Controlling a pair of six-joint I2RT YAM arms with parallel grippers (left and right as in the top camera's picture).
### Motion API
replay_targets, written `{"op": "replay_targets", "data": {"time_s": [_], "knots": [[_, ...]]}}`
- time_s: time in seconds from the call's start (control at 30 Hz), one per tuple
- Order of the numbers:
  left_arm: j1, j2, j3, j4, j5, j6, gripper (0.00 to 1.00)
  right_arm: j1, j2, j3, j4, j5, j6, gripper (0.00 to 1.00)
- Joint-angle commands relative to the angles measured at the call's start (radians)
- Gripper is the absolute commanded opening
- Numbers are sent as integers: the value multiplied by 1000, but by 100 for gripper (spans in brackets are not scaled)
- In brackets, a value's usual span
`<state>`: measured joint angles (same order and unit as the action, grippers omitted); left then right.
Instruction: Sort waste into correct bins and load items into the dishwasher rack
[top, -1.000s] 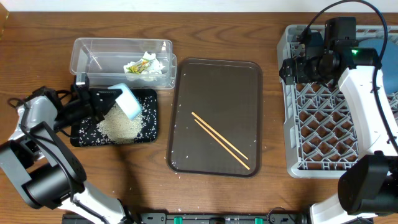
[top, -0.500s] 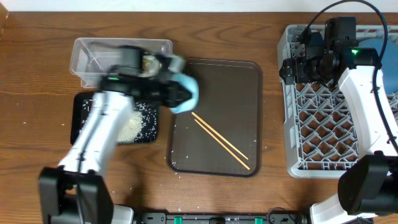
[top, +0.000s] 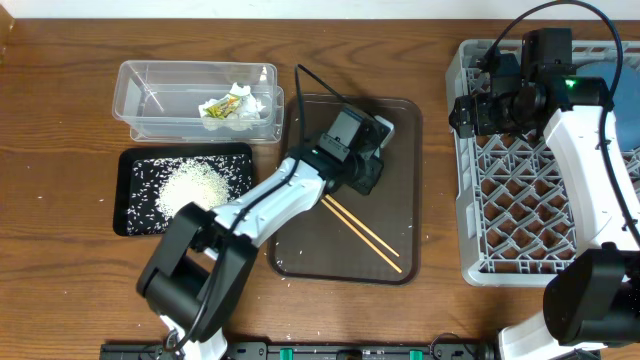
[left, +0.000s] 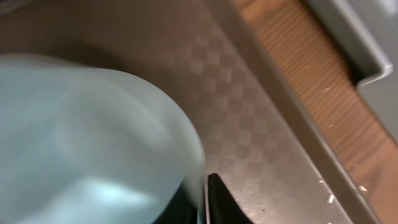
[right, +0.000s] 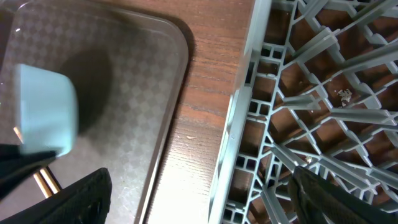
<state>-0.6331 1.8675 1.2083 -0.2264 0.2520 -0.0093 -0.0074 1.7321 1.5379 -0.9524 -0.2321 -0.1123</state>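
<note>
A pale greenish cup (top: 381, 128) sits low over the far right part of the brown serving tray (top: 300, 250). My left gripper (top: 370, 142) is shut on the cup's wall; in the left wrist view the cup (left: 93, 137) fills the lower left of the frame, its rim pinched between the dark fingers (left: 217, 202). Two chopsticks (top: 355, 226) lie on the tray. The clear tub (top: 150, 95) holds tissue and a wrapper (top: 226, 105). Rice (top: 190, 188) lies in the black tray (top: 132, 220). My right gripper (right: 205, 199) stands open over the left edge of the dishwasher rack (top: 530, 200).
A dark-blue plate (top: 603, 78) stands in the rack's far right corner, partly behind the right arm. A few rice grains are scattered on the wood left of the black tray. The right wrist view shows the cup (right: 46, 109) on the tray beside the rack wall (right: 239, 124).
My left arm has swung right from the black tray to the brown tray, carrying the cup with it. The right arm has not moved.
</note>
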Motion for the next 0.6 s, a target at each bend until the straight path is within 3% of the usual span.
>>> {"op": "replay_targets", "data": {"time_s": [0.0,0.03,0.1,0.13,0.37,0.57], "knots": [[2,-3,15,5,-47,-11,16,9,-23,6,2,-5,11,91],[2,-9,15,4,-48,-11,21,9,-23,6,3,-6,11,91],[5,-33,15,-5,-48,-11,43,9,-23,6,11,-22,11,92],[8,-49,15,-14,-48,-11,47,9,-23,6,18,-35,11,92],[106,-263,15,-286,-48,-138,54,20,-23,5,67,-179,11,92],[259,-413,15,-604,-48,-150,60,105,10,5,112,-183,11,89]]}}
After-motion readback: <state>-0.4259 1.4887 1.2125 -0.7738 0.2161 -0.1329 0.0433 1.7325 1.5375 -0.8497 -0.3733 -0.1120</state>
